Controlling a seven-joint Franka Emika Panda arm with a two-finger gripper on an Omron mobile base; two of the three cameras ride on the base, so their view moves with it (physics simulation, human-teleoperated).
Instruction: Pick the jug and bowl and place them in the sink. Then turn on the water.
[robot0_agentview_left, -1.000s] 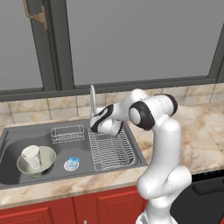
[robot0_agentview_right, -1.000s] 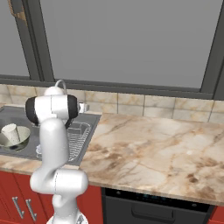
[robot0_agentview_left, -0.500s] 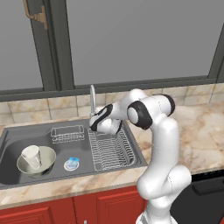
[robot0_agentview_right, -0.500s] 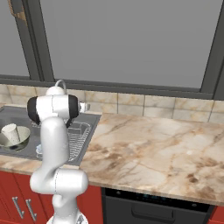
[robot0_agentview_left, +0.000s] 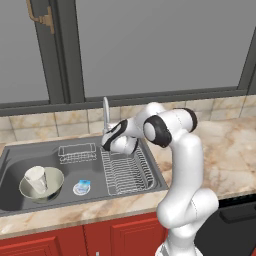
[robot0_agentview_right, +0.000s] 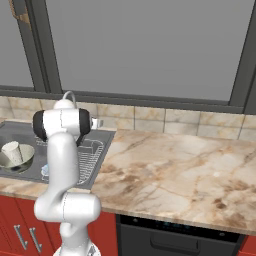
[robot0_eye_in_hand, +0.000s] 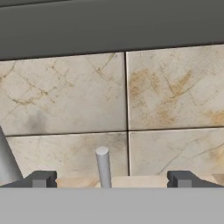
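Note:
The white jug (robot0_agentview_left: 35, 178) stands inside the grey-green bowl (robot0_agentview_left: 52, 186) at the left end of the dark sink (robot0_agentview_left: 15, 165); both also appear in the right base view, jug (robot0_agentview_right: 12, 150) in bowl (robot0_agentview_right: 20, 161). My gripper (robot0_agentview_left: 106, 143) is open at the back of the sink, low beside the chrome faucet (robot0_agentview_left: 106, 113). In the hand view the gripper (robot0_eye_in_hand: 111, 179) faces the tiled wall, and a thin grey faucet lever (robot0_eye_in_hand: 103, 165) stands upright between its spread fingertips (robot0_eye_in_hand: 41, 178) without touching them. No water is in view.
A blue-white drain disc (robot0_agentview_left: 82, 187) lies on the basin floor. A small wire rack (robot0_agentview_left: 77, 152) sits at the back and a larger one (robot0_agentview_left: 125, 171) under my hand. Marble counter (robot0_agentview_right: 180, 170) stretches to the right, with windows behind.
The arm has sunk very slightly near the faucet's base. Jug, bowl and open jaws are as before.

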